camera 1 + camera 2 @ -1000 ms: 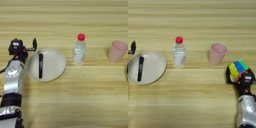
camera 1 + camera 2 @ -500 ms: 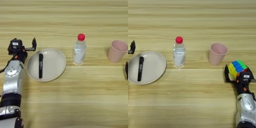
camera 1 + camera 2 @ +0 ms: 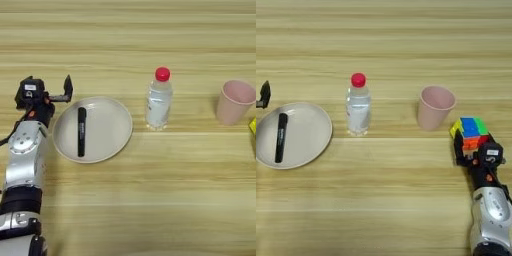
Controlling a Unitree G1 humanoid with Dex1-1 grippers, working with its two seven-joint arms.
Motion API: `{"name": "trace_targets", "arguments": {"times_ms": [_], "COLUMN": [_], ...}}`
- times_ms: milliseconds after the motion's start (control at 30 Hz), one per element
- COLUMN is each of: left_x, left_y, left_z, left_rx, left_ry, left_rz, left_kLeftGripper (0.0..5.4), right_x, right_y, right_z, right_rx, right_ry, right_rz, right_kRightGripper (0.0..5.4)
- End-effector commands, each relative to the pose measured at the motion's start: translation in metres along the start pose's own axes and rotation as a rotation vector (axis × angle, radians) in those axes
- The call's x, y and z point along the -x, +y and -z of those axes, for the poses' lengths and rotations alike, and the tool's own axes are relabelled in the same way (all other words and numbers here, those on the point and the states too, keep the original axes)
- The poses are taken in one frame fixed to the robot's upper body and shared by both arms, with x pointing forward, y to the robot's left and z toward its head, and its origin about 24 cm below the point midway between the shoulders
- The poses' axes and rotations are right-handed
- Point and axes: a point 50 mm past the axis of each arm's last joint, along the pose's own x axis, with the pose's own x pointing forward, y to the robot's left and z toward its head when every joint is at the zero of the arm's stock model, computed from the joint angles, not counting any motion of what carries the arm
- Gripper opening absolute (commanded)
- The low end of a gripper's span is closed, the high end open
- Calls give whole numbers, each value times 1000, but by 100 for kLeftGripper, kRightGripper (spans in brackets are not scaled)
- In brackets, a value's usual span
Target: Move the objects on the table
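Right gripper (image 3: pixel 472 146): clenched on the puzzle cube (image 3: pixel 470 133), near right, just beside the pink cup (image 3: pixel 435 106). We judge it wise to lift straight, clearing the cup. Left gripper (image 3: pixel 50 95): released, idle left of the plate (image 3: pixel 112 135) bearing the marker pen (image 3: pixel 81 131).

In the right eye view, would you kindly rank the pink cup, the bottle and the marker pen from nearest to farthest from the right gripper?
From the right gripper, at the puzzle cube:
1. Pink cup, just up-left.
2. Bottle, centre.
3. Marker pen, far left, on the plate.

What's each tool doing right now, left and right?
Left tool: open, empty, beside the plate.
Right tool: shut on the puzzle cube.
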Motion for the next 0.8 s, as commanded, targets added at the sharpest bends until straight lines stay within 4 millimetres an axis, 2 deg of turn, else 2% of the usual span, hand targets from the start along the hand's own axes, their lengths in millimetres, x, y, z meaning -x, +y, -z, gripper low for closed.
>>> {"name": "trace_targets", "arguments": {"times_ms": [33,367,667,800], "left_x": [-1,-2,-2,-2], "left_y": [2,1,-2,-4], "left_z": [-2,-2,-2,-2], "left_rx": [-2,-2,1,2], "left_ry": [-6,-7,-5,-6], "left_rz": [0,3,8,10], "left_kLeftGripper": [540,540,540,540], "right_x": [7,18,42,47], "right_y": [4,11,44,70], "right_z": [4,2,-12,-19], "right_rx": [-10,-16,-15,-33], "right_ry": [14,-6,-40,-50], "right_rz": [-8,-19,-174,-306], "right_kRightGripper": [349,344,344,344]}}
